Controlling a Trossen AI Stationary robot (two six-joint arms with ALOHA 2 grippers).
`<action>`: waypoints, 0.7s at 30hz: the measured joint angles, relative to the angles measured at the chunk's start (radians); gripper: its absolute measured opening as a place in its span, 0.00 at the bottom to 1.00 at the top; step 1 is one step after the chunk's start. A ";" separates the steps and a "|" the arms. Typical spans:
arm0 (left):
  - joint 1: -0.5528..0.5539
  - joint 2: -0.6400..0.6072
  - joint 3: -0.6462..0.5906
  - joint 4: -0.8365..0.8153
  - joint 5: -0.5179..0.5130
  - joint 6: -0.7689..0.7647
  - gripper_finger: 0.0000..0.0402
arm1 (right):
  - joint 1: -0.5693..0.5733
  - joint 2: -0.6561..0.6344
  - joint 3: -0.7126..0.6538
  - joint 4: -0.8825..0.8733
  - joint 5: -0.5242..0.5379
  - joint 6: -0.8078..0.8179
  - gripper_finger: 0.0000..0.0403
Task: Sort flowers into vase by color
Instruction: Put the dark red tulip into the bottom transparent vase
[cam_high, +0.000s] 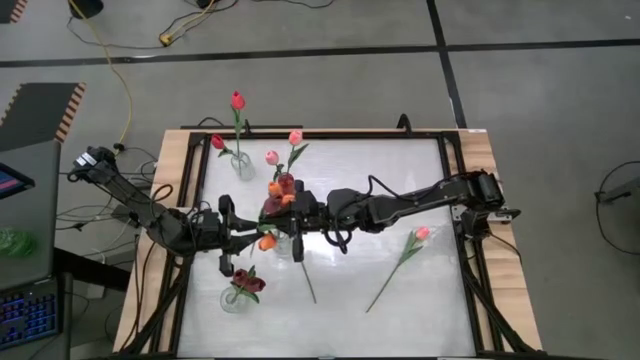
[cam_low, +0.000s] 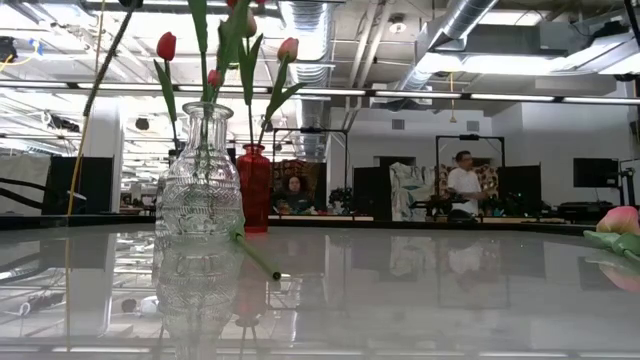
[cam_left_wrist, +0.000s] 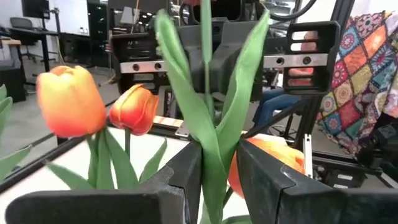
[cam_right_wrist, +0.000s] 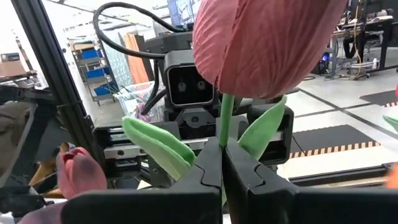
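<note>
- From the high view, I saw the left arm reach in from the left edge of the table (cam_high: 420, 300), and the left gripper (cam_high: 262, 240) was near the table centre.
- In the left wrist view, its two dark fingers (cam_left_wrist: 186, 180) stood partly apart around the green stem (cam_left_wrist: 208, 155) of the tulip held by the right gripper; another tulip's orange head showed just behind the fingers.
- Two more orange tulips (cam_left_wrist: 71, 102) stood close beside it in that view.
- Below the left gripper, near the front edge, a clear vase (cam_high: 236, 297) held dark maroon tulips (cam_high: 247, 283).
- Behind the left gripper, a second clear vase (cam_high: 241, 165) held red tulips (cam_high: 237, 101).
- At the centre, a red vase (cam_high: 285, 186) held pink tulips (cam_high: 295, 138), with orange heads just beside it.
- The right gripper (cam_high: 298, 212) met the left one at the centre; the right arm came from the right side of the table.
- In the right wrist view, its fingers (cam_right_wrist: 205, 180) were clenched on the thin stem (cam_right_wrist: 225, 121) of a pink tulip (cam_right_wrist: 261, 43), just under the head.
- One pink tulip (cam_high: 420, 235) lay flat on the table at the right, well apart from the vases.
- A loose green stem (cam_high: 306, 275) lay on the table below the grippers; I could not tell its head colour.
</note>
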 joint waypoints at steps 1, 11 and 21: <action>0.000 0.000 0.000 -0.002 0.000 -0.001 0.21 | 0.000 0.001 0.000 0.003 -0.001 0.001 0.06; 0.000 0.000 0.000 -0.003 -0.004 0.025 0.21 | -0.004 0.001 0.000 0.006 -0.002 0.002 0.06; 0.000 0.000 0.000 -0.002 -0.005 0.028 0.02 | -0.004 0.001 0.000 0.007 -0.005 0.000 0.09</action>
